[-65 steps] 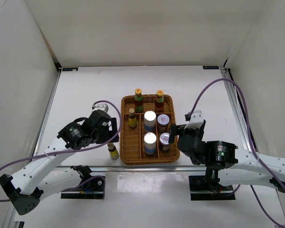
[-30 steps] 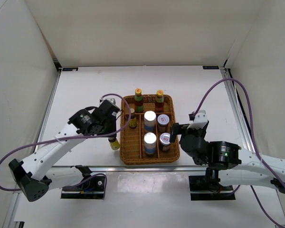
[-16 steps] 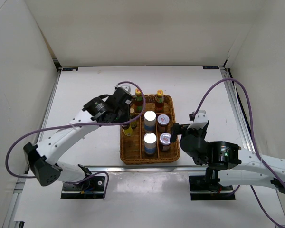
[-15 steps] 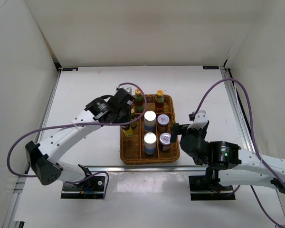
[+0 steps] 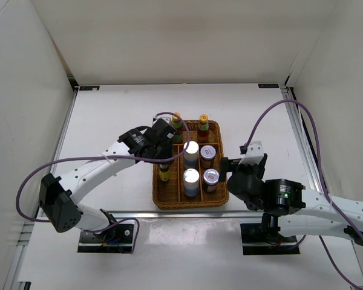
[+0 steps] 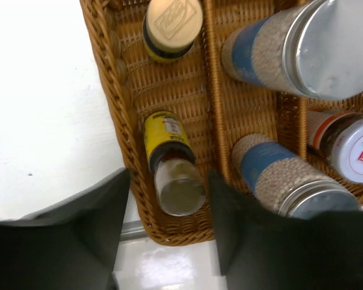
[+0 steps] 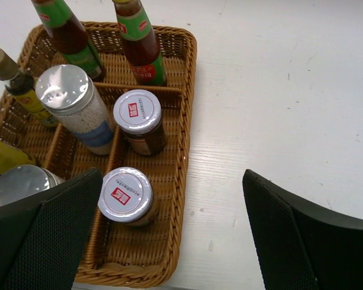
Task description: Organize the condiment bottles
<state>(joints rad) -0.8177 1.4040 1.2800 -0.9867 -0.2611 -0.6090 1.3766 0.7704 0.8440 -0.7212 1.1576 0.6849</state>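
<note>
The wicker tray (image 5: 193, 203) holds all the bottles I see. Two red-sauce bottles (image 7: 139, 39) stand at the back, two white-blue cylinders (image 5: 190, 151) in the middle column and two silver-lidded jars (image 7: 126, 194) on the right. My left gripper (image 6: 169, 178) hangs over the left column. A yellow-labelled bottle (image 6: 166, 145) stands upright on the wicker between its fingers, with a gap on the left side. The second yellow-labelled bottle (image 6: 172, 24) stands behind it. My right gripper (image 7: 169, 241) is wide open and empty beside the tray's right rim.
The tray's left rim (image 6: 106, 72) runs close beside my left finger. White table (image 7: 278, 90) lies right of the tray. A metal frame edge (image 5: 187, 214) runs just in front of the tray.
My left arm carried the yellow-labelled bottle from the table left of the tray into the tray's left column and lowered it. The right arm has barely moved.
</note>
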